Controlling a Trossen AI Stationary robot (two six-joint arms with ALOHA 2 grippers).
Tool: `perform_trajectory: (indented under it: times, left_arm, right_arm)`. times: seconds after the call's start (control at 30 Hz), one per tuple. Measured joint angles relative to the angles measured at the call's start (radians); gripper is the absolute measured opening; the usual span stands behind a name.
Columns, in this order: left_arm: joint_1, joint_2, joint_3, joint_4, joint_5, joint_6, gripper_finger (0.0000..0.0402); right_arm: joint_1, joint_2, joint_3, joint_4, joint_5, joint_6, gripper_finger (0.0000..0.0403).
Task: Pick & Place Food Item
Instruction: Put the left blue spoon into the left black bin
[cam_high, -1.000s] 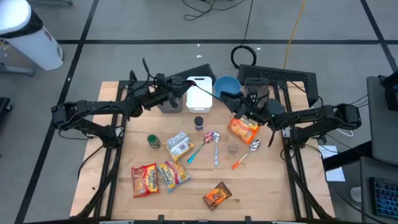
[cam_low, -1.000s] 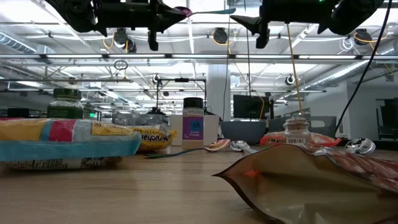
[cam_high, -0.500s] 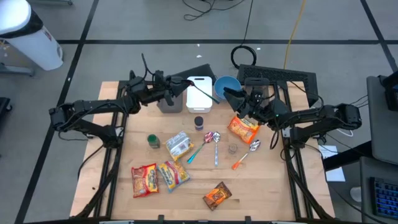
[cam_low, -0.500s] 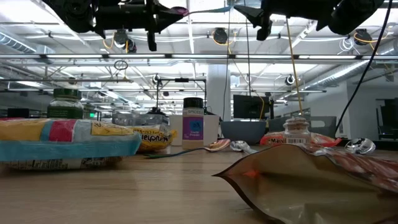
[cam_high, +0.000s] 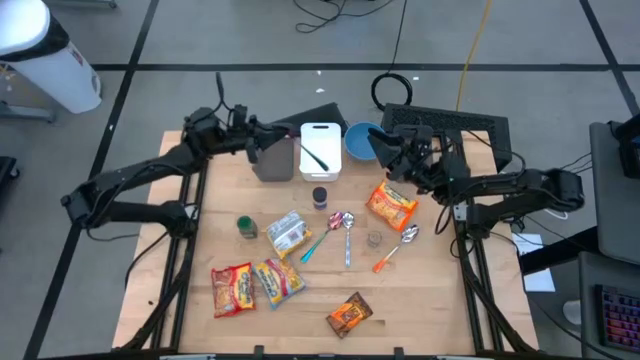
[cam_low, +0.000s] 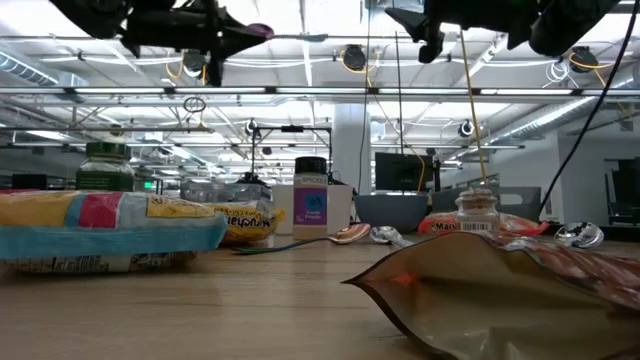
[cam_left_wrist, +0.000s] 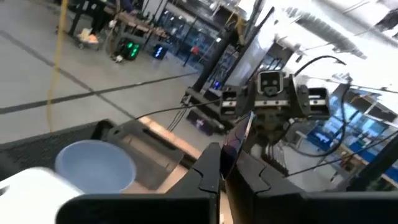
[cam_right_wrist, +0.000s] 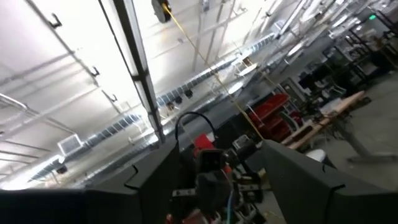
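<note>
Left gripper (cam_high: 256, 141) up above the table's 11 o'clock edge, clamped tight on a slim spoon (cam_low: 291, 36). Purple end pinched between the fingers (cam_left_wrist: 208, 168), teal handle sticking out beyond them. Long axis level in the low view, running toward 3 o'clock, at the right arm. Held well clear of the tabletop.

Right gripper (cam_high: 379, 144) raised at about 1 o'clock, over the rim of the blue bowl (cam_high: 360, 136), jaws spread and empty.

Between the two grippers, along 12 o'clock: grey block (cam_high: 275, 160), white tray (cam_high: 320, 140) with a thin dark streak across it, spoon or shadow impossible to say, then the bowl.

Just toward 6 o'clock of the tray, a small dark-capped jar (cam_high: 320, 195) with a purple label.

At 3 o'clock, an orange snack packet (cam_high: 390, 207), long axis slanted from 11 to 5; lettering starting "Mai" on it in the low view, rest unreadable.

Near centre: teal-handled spoon (cam_high: 322, 238), metal spoon (cam_high: 347, 236), small glass jar (cam_high: 374, 240), orange-handled spoon (cam_high: 395, 250).

At 9 o'clock, a green-lidded jar (cam_high: 246, 227) beside a white-and-blue packet (cam_high: 287, 233).

Toward 7 o'clock, two red-and-yellow packets (cam_high: 232, 288), print too small to read.

At 6 o'clock, a brown pouch (cam_high: 349, 315).
</note>
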Motion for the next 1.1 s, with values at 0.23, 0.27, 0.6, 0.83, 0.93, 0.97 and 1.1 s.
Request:
perform_trajectory:
  times: [0.23,0.27,0.6,0.83,0.93,0.97,1.1]
  left_arm:
    - [0.13,-0.096,0.048,-0.354,0.053,0.14,0.001]
    - [0.148,-0.102,0.068,-0.421,0.053,0.174,0.0012]
    - [0.286,-0.003,0.285,-0.887,0.043,0.483,0.0009]
    - [0.345,0.134,0.436,-1.034,0.03,0.612,0.0014]
    - [0.353,0.191,0.493,-1.072,0.01,0.663,0.0006]
    - [0.355,0.208,0.511,-1.077,0.001,0.68,0.0006]
    - [0.355,0.28,0.57,-1.138,-0.036,0.742,0.0012]
  right_arm:
    - [-0.039,-0.086,0.0,-0.233,-0.003,-0.005,0.0223]
    - [-0.047,-0.1,0.0,-0.27,-0.016,-0.01,0.0223]
    - [-0.105,-0.186,0.0,-0.429,-0.08,-0.006,0.0223]
    - [-0.109,-0.186,0.0,-0.454,-0.08,-0.005,0.0223]
    - [-0.109,-0.185,0.0,-0.482,-0.08,-0.004,0.0224]
    - [-0.109,-0.185,0.0,-0.484,-0.08,-0.004,0.0223]
    - [-0.109,-0.186,0.0,-0.499,-0.08,-0.001,0.0224]
